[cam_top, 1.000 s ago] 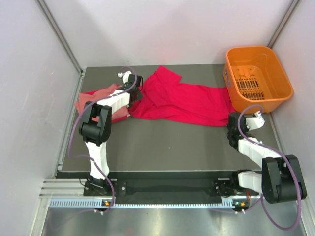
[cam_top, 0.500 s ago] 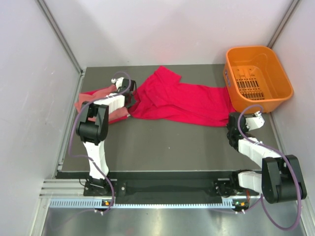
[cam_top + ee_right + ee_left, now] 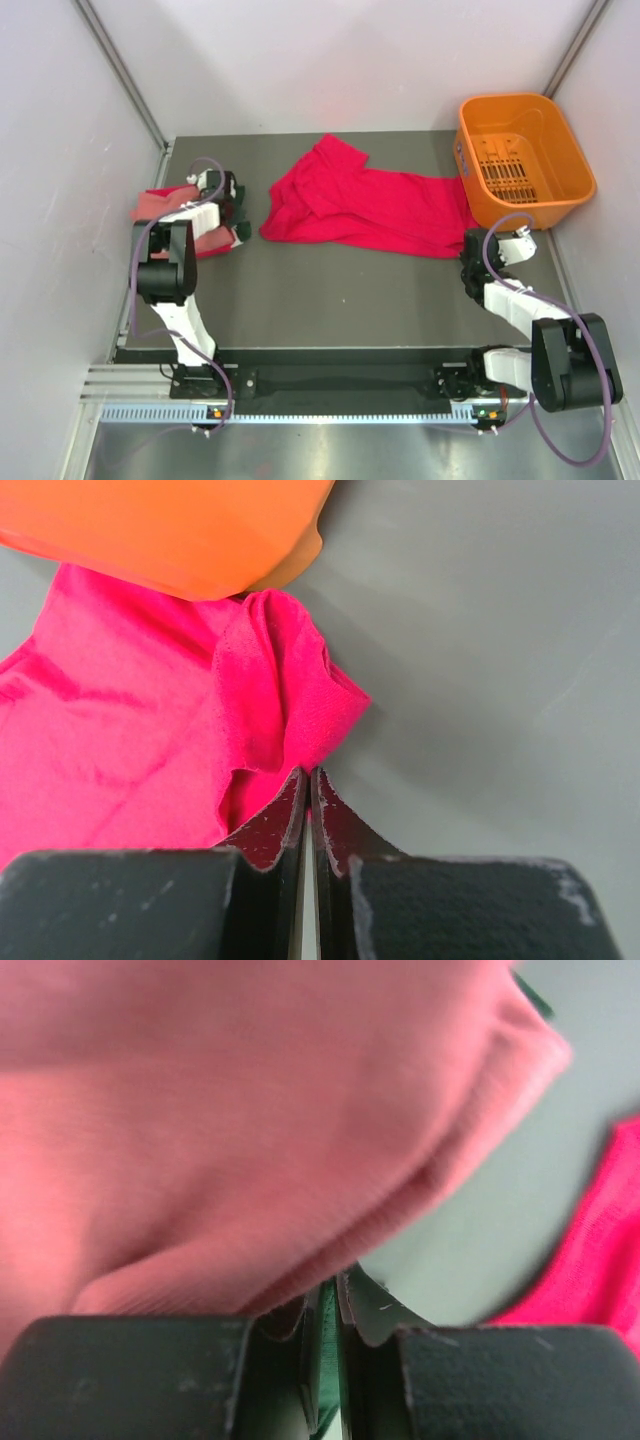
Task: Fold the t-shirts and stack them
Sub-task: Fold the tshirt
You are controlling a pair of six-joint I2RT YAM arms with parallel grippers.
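Observation:
The salmon pink t-shirt [image 3: 160, 203] lies bunched at the table's left edge. My left gripper [image 3: 225, 200] sits at its right side. In the left wrist view the pink cloth [image 3: 250, 1110] fills the upper left of the frame and its hem runs down into the nearly closed jaws of the left gripper [image 3: 338, 1285], where a thin green strip also shows. The crimson red t-shirt [image 3: 370, 205] lies spread across the middle. My right gripper [image 3: 468, 243] is shut, its tips [image 3: 308, 772] at the edge of the crimson sleeve [image 3: 280, 680], with no cloth seen between them.
An orange plastic basket [image 3: 525, 150] stands at the back right, its corner [image 3: 170, 530] over the crimson cloth. Grey walls close in on the left, back and right. The dark table [image 3: 330, 290] shows bare between the shirts and the arm bases.
My left gripper moved left, away from the crimson shirt, and the pink shirt shifted left with it while the jaws narrowed. The right arm and the crimson shirt stayed put.

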